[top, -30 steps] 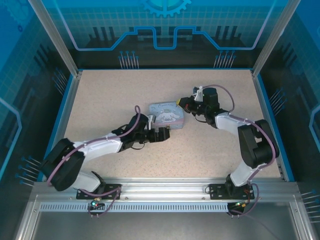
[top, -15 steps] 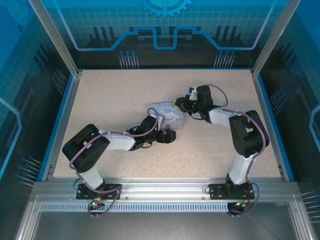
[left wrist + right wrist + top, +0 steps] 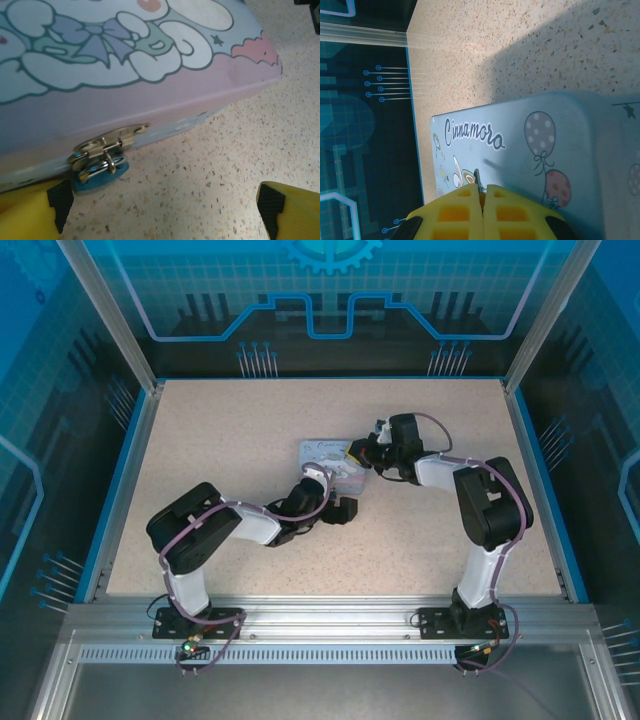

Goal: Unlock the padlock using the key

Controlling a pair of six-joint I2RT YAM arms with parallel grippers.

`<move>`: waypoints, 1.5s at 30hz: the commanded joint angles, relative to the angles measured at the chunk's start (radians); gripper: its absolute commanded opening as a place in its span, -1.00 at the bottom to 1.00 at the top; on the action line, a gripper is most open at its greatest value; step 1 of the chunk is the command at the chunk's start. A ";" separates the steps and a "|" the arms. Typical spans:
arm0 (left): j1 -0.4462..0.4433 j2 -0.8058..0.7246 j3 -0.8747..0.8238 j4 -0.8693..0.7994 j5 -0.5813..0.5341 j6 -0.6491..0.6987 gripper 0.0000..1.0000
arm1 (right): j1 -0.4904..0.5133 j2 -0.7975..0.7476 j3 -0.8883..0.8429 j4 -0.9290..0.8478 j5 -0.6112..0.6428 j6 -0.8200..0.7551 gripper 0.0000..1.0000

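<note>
Jaws of the left end effector (image 3: 165, 215) stand wide apart, low over the speckled surface (image 3: 225, 165), facing the front of the cartoon-printed tin (image 3: 150, 85). Just beside one yellow finger (image 3: 30, 215), the small teal padlock (image 3: 99, 176) hangs from the tin's silver hasp (image 3: 112, 142). The right end effector (image 3: 482, 192) is closed on the key (image 3: 477, 179), a thin dark sliver poking out of its grip, above the tin's lid.

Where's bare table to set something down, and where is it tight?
Free: the far-left table between the tin box and the left rail; the far strip behind the tin; the near middle between the left arm and right arm. Crowded: around the tin, where the left tool and right tool sit.
</note>
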 commanded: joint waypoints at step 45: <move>0.055 0.204 -0.013 0.273 -0.040 -0.362 -0.07 | 0.012 0.094 0.032 -0.043 -0.008 -0.001 -1.00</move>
